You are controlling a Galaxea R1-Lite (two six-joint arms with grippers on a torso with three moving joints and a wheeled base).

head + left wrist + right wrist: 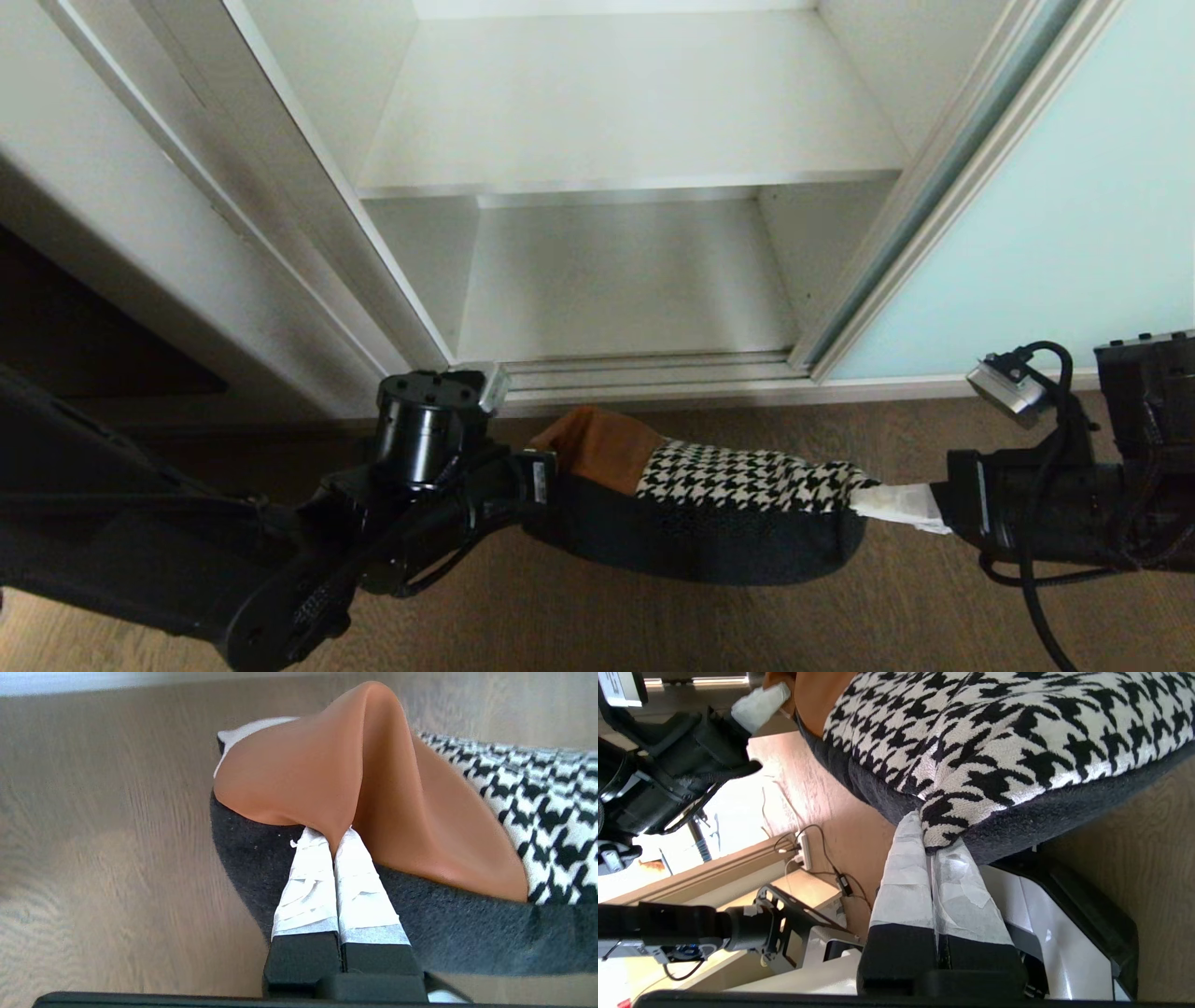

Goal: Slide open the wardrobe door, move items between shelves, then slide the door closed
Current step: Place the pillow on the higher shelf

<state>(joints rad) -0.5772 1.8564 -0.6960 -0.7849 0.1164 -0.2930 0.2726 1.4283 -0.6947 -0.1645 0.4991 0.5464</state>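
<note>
Cushion [728, 509] hangs above the floor before the open wardrobe, door [1046, 233] slid right. Left pincer [335, 845] and right pincer [928, 847] each pinch only a corner. Risk: thin fabric grips slipping, dropping it short of the shelf [625, 182].

Black-and-white houndstooth cushion [747, 481] with tan-orange patch, black back

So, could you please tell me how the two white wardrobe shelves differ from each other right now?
The upper matte white shelf board is brightly lit; the lower white shelf board lies in its shadow. The upper one shows a thin front edge; the lower one ends at the silvery door track near the wooden floor. Both are bare, while the houndstooth cushion hangs outside.
</note>
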